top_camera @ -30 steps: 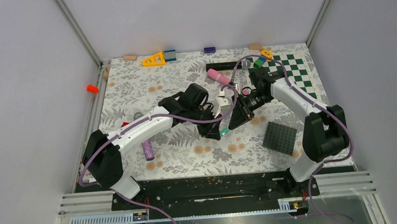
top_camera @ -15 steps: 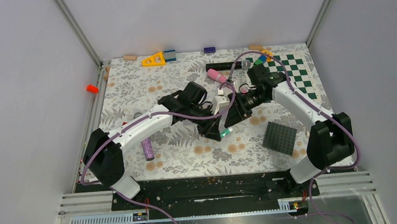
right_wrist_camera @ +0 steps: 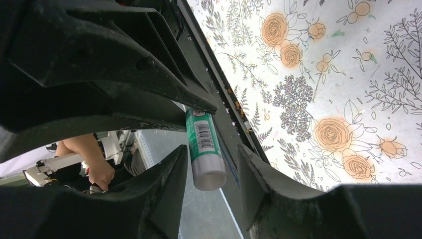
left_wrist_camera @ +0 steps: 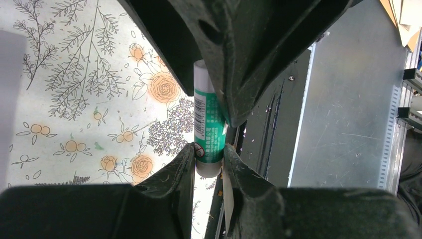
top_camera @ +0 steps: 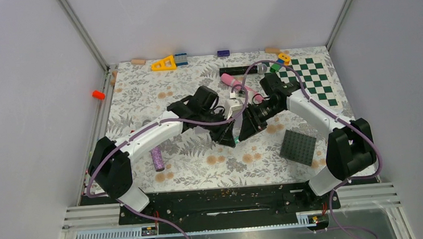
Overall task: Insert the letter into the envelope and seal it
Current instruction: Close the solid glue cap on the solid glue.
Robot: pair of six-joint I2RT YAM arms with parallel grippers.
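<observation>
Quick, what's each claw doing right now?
Left gripper: closed on a green-and-white glue stick.
Right gripper: open, its fingers either side of the stick's white end.

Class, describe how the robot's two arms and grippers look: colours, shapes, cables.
Left arm and right arm: white shells on the long links, black joints and bases, a purple cable looping along each. Left gripper and right gripper: two matte black wedge-shaped fingers.

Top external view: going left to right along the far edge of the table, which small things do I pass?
tan block → yellow triangle → blue brick → purple brick → second tan block
</observation>
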